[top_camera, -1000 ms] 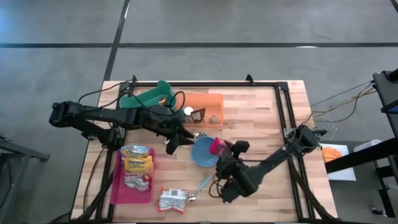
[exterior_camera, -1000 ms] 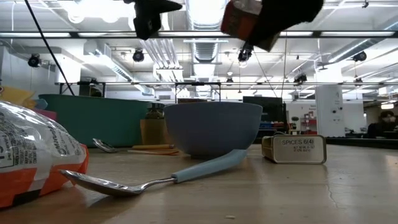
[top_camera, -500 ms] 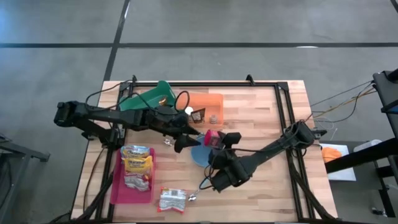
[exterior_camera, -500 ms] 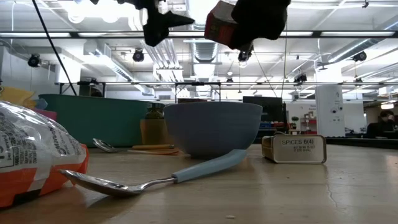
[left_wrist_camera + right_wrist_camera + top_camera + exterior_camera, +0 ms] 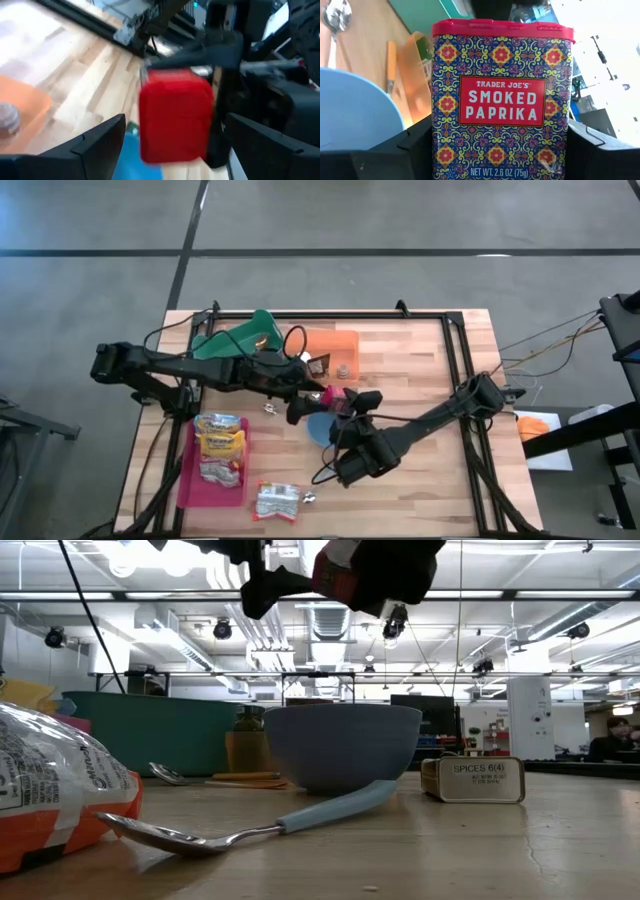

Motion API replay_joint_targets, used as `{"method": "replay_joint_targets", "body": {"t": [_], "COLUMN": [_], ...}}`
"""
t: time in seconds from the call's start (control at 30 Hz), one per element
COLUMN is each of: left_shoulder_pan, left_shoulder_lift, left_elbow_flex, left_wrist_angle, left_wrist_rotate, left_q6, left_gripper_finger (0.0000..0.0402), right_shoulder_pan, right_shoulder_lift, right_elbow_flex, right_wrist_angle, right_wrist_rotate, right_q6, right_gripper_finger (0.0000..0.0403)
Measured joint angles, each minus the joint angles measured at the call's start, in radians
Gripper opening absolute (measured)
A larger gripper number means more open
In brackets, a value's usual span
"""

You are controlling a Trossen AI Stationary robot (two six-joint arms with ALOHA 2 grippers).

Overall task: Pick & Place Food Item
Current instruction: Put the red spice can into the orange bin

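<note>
the smoked paprika tin (image 5: 501,95), red-lidded with a patterned label, is gripped in the right claw (image 5: 343,404) in the air above the blue bowl (image 5: 322,428) near the middle of the tabletop (image 5: 410,370). the left claw (image 5: 303,406) is just beside the tin's lid, fingers (image 5: 97,142) spread open to either side of it. behind stand an orange tray (image 5: 333,346) and a green bin (image 5: 240,338).
</note>
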Motion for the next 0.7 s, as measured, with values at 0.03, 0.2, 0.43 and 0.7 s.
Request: {"method": "replay_joint_targets", "body": {"t": [0.03, 0.2, 0.43, 0.7], "left_shoulder_pan": [0.0, 0.0, 0.0, -0.001], "left_shoulder_lift": [0.005, 0.029, 0.08, 0.09], "left_elbow_flex": [0.001, 0.0, 0.0, 0.0], "left_wrist_angle": [0.014, 0.067, 0.114, 0.134], "left_wrist_rotate": [-0.009, -0.013, 0.005, 0.038], "left_q6": [0.009, 0.049, 0.051, 0.042], "left_gripper_finger": [0.0347, 0.0347, 0.0326, 0.0197], "right_shoulder_pan": [0.001, 0.001, 0.003, 0.003], "right_shoulder_lift": [0.0, 0.0, -0.001, -0.001], "right_elbow_flex": [0.0, 0.011, 0.01, 0.006], "right_wrist_angle": [0.012, 0.03, 0.053, 0.063], "right_wrist_rotate": [0.0, 0.0, -0.002, -0.001], "right_q6": [-0.005, -0.025, -0.037, -0.052], "right_gripper_finger": [0.0279, 0.0279, 0.0279, 0.0279]}}
